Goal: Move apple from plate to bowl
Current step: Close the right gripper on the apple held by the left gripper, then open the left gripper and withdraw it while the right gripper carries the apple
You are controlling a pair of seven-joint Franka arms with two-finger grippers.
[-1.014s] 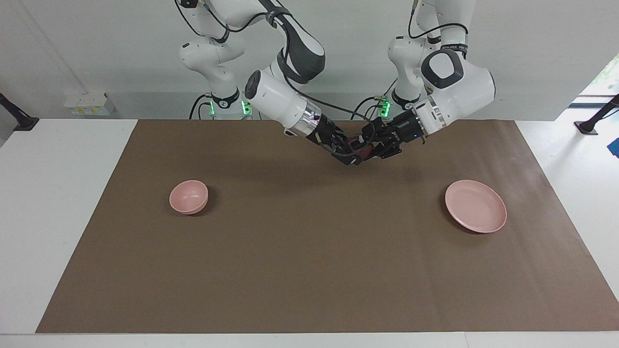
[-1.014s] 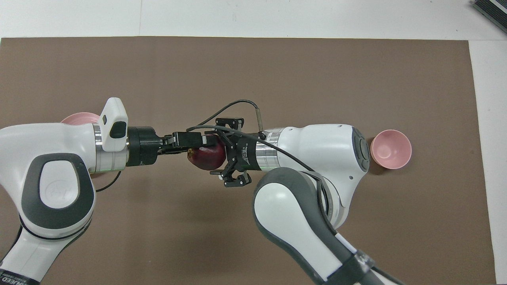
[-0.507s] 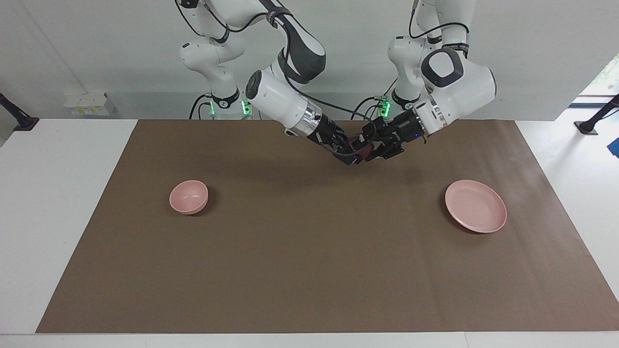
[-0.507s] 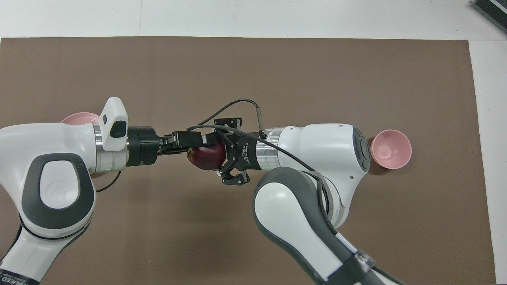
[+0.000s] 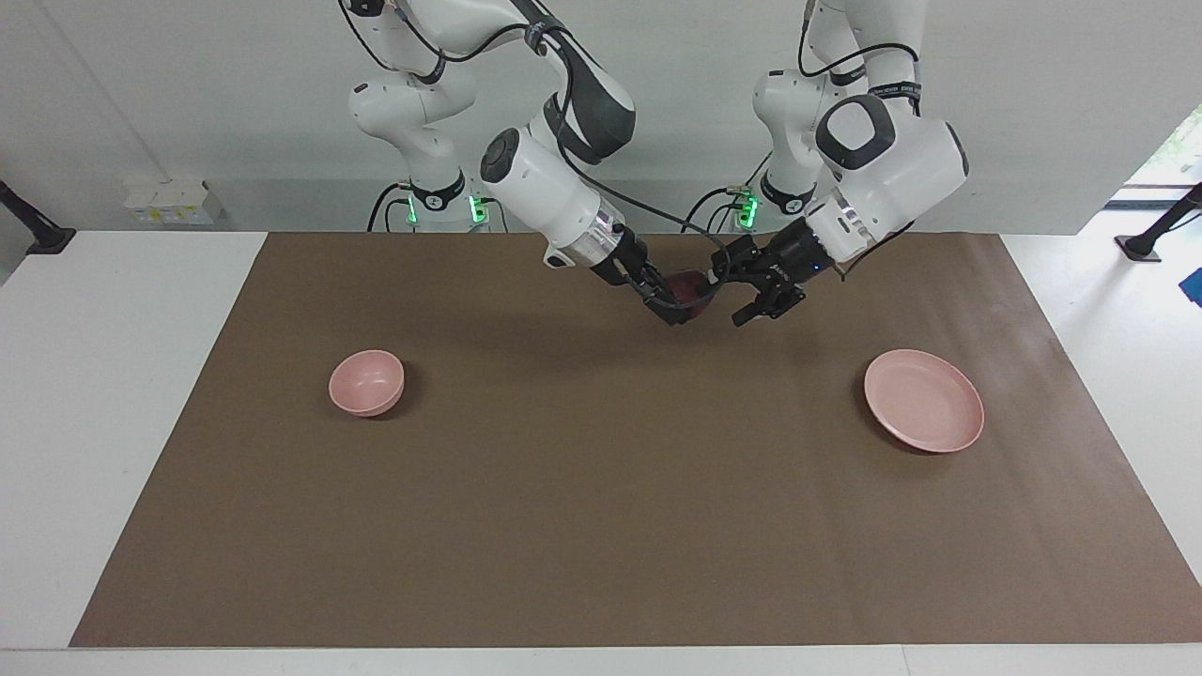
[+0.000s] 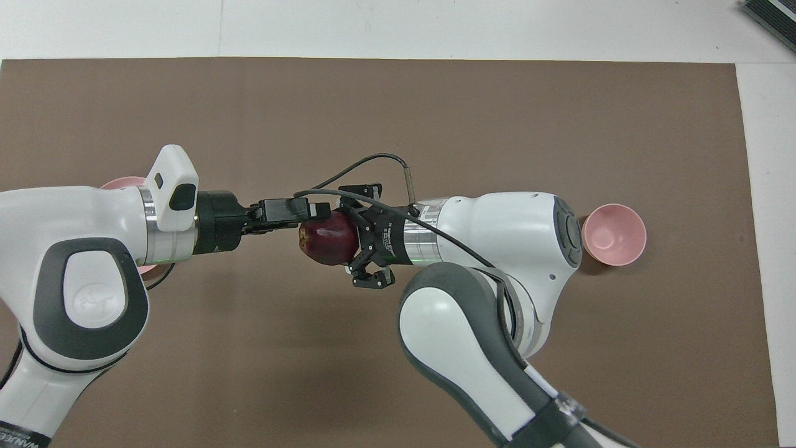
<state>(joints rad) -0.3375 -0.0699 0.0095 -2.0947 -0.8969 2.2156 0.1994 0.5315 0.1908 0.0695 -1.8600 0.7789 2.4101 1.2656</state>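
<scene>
The dark red apple point(image 5: 690, 284) point(image 6: 323, 239) hangs in the air over the brown mat, between the two grippers. My right gripper point(image 5: 684, 297) point(image 6: 341, 240) is shut on it. My left gripper point(image 5: 731, 296) point(image 6: 313, 211) is open just beside the apple and holds nothing. The pink bowl point(image 5: 366, 382) point(image 6: 614, 234) stands empty toward the right arm's end of the table. The pink plate point(image 5: 924, 401) lies empty toward the left arm's end. In the overhead view the plate point(image 6: 121, 183) is mostly hidden under the left arm.
A brown mat point(image 5: 601, 526) covers most of the white table point(image 5: 103, 376). Both arms reach in over the mat's middle, near the robots' edge.
The left gripper opened, let go of the apple and drew back a little toward its own end. The right gripper closed tighter on the apple and now holds it alone.
</scene>
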